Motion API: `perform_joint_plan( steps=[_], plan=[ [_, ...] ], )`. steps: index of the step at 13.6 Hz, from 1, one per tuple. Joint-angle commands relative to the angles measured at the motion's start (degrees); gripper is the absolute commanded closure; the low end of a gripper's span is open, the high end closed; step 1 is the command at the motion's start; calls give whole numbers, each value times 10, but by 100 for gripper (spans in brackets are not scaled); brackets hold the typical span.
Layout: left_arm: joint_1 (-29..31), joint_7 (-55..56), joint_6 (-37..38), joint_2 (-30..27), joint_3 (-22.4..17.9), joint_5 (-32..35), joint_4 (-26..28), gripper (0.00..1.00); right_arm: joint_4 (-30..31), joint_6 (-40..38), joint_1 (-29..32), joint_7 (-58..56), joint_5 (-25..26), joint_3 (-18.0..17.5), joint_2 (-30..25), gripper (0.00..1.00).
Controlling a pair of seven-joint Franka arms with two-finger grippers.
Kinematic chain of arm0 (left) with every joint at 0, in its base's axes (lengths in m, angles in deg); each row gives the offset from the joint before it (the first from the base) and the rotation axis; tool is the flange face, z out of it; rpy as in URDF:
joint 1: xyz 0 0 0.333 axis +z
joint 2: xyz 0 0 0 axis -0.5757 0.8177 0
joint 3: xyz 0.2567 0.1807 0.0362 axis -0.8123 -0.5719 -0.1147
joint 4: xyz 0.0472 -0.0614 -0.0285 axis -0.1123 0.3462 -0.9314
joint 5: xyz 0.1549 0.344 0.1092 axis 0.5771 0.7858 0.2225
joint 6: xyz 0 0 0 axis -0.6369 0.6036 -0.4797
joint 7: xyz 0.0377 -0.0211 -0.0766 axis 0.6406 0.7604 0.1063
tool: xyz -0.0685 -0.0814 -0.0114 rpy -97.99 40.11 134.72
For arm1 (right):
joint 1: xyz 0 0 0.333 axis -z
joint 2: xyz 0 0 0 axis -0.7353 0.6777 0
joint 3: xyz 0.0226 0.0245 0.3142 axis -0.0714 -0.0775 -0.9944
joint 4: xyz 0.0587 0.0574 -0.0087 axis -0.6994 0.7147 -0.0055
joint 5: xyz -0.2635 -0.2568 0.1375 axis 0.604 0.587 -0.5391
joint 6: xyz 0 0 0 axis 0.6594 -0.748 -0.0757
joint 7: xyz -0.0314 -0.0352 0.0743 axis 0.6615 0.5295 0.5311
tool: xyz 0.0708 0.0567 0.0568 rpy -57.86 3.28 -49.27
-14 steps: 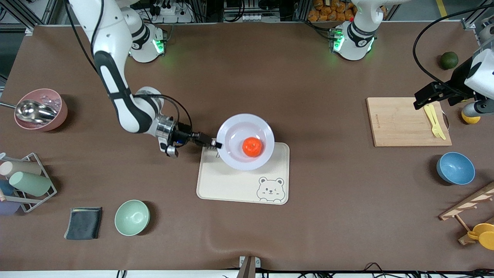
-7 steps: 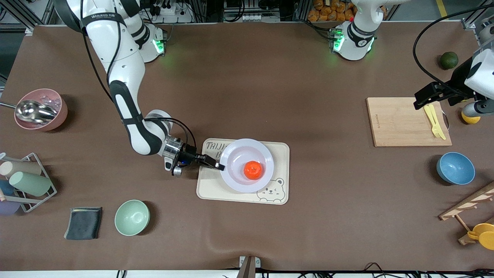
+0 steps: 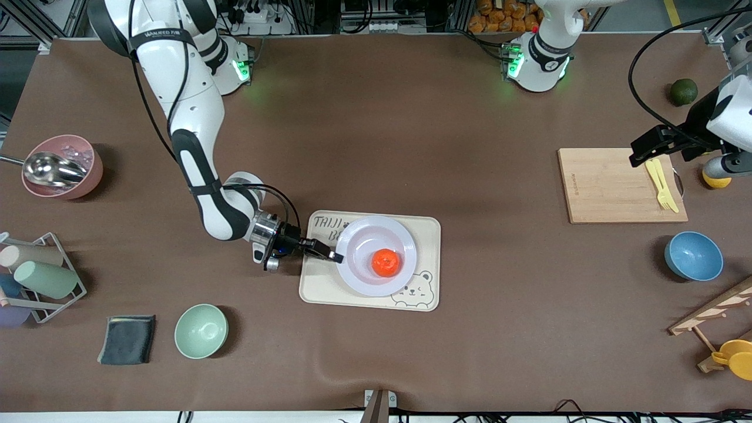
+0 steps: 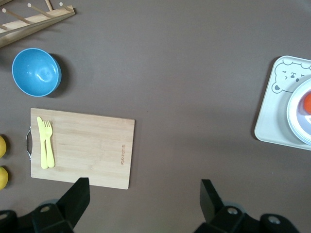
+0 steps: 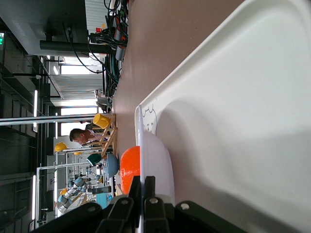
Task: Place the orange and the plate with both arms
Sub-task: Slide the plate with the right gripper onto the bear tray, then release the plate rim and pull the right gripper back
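The pale plate (image 3: 365, 236) lies on the cream bear tray (image 3: 320, 288) with the orange (image 3: 386, 262) in its centre. My right gripper (image 3: 335, 257) is shut on the plate's rim at the right arm's end of the tray. The right wrist view shows its jaws pinching the thin rim (image 5: 156, 150), the orange (image 5: 130, 167) just past it and the tray (image 5: 243, 97) underneath. My left gripper (image 3: 646, 150) waits open and empty above the wooden cutting board (image 3: 611, 188). Its fingers (image 4: 77, 194) stand wide apart, and the tray (image 4: 272, 121) and plate (image 4: 299, 116) show far off.
A yellow fork (image 3: 661, 185) lies on the cutting board, with a blue bowl (image 3: 693, 255), a lemon (image 3: 717, 179) and a dark green fruit (image 3: 684, 91) nearby. Toward the right arm's end are a mint bowl (image 3: 201, 331), grey cloth (image 3: 127, 339), cup rack (image 3: 35, 276) and pink bowl (image 3: 61, 167).
My right arm has carried the plate with the orange toward the front camera and down onto the bear tray, covering part of its lettering. The left arm has not moved.
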Motion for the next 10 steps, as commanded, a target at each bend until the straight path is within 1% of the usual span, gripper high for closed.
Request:
perform_joint_plan(
  steps=[1,2,4,6,10],
  plan=[
    [-1,-14,5,-3,-1,6,0,0,-11,1,6,-6,1,-7,7,32],
    [-1,-14,6,-3,-1,4,0,0,-12,1,8,-5,11,-6,7,25],
    [-2,-13,5,-1,-1,4,0,0,-12,1,20,4,52,-6,3,28],
    [-2,-13,5,-2,-1,4,0,0,-12,1,34,14,74,-6,2,30],
    [0,-13,8,-3,-2,4,0,0,-12,2,34,115,145,0,-14,34]
  ],
)
